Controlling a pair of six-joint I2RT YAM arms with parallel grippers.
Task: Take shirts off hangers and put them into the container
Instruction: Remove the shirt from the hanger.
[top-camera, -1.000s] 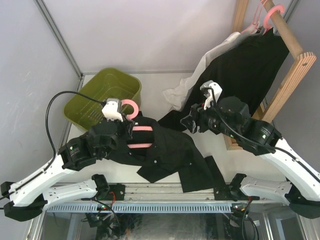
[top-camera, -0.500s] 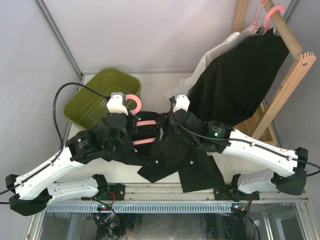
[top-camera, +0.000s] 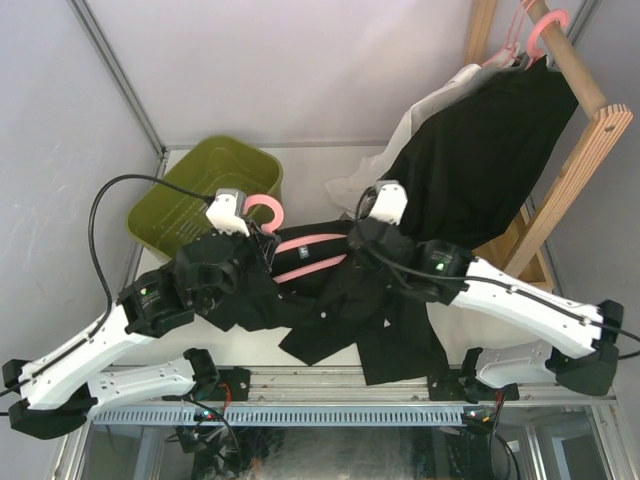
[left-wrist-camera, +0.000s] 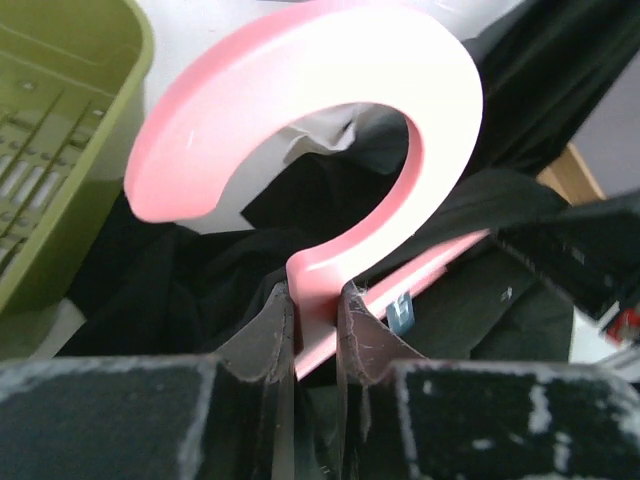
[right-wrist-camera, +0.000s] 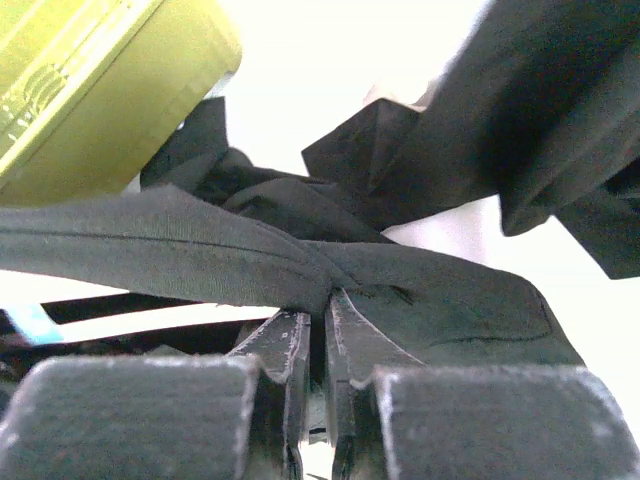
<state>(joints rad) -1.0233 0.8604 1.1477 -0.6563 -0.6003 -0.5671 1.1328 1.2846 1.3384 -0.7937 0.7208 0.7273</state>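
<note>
A black shirt (top-camera: 340, 310) lies on the table, still on a pink hanger (top-camera: 305, 245). My left gripper (top-camera: 255, 232) is shut on the hanger's neck just below the curved hook (left-wrist-camera: 330, 90), the pink plastic pinched between both fingers (left-wrist-camera: 268, 330). My right gripper (top-camera: 352, 243) is shut on a taut fold of the black shirt (right-wrist-camera: 180, 250) beside the hanger's right shoulder. The olive-green container (top-camera: 200, 190) stands at the back left, behind my left gripper (left-wrist-camera: 315, 300), and shows no shirt inside.
At the right stands a wooden rack with a pole (top-camera: 582, 82). From it hang a black shirt (top-camera: 480, 150) and a white one (top-camera: 400, 135) on pink hangers (top-camera: 545, 30). The white shirt's hem trails on the table. Grey walls enclose the table.
My right arm came down and closed on the black shirt next to the hanger. The hanger's right end has risen a little.
</note>
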